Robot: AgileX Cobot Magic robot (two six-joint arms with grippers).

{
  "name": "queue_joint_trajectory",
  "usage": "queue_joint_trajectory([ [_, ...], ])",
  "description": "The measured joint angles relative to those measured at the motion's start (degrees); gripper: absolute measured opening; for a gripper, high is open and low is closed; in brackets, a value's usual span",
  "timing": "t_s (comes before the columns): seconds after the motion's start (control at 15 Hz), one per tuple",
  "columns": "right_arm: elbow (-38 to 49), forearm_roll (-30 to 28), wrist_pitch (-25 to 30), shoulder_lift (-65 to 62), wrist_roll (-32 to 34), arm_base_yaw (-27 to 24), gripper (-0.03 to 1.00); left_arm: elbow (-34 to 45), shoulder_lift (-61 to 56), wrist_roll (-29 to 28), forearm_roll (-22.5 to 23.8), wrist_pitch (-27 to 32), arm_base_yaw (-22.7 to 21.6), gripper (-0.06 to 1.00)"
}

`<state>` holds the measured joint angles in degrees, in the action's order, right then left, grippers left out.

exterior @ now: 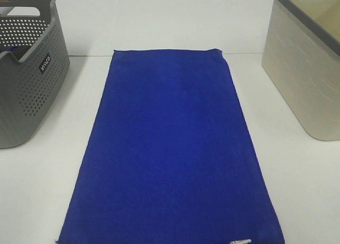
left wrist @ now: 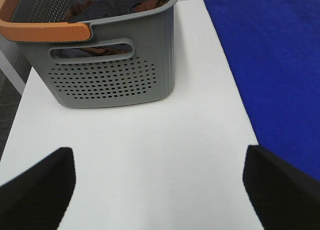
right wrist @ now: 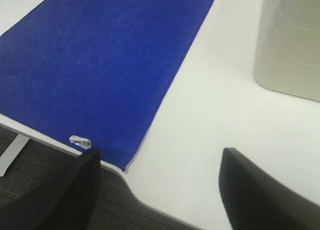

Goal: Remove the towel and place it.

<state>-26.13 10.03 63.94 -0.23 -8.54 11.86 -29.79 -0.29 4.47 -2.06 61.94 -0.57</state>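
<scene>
2 grippers spread, empty: left gripper over bare table, right gripper near the white tag. Towel flat between grey basket and beige basket.

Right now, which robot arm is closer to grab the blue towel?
Probably the right. Its open end effector hangs by the towel corner with the white tag. The left end effector is open over bare table beside the towel.
</scene>
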Motion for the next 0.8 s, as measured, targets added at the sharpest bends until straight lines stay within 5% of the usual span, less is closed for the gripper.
queue_joint_trajectory([
  [0.8,0.0,-1.6,-0.1,0.0,-0.8,0.0,0.67,0.0,0.0,0.0,-0.6,0.0,-0.1,0.86],
])
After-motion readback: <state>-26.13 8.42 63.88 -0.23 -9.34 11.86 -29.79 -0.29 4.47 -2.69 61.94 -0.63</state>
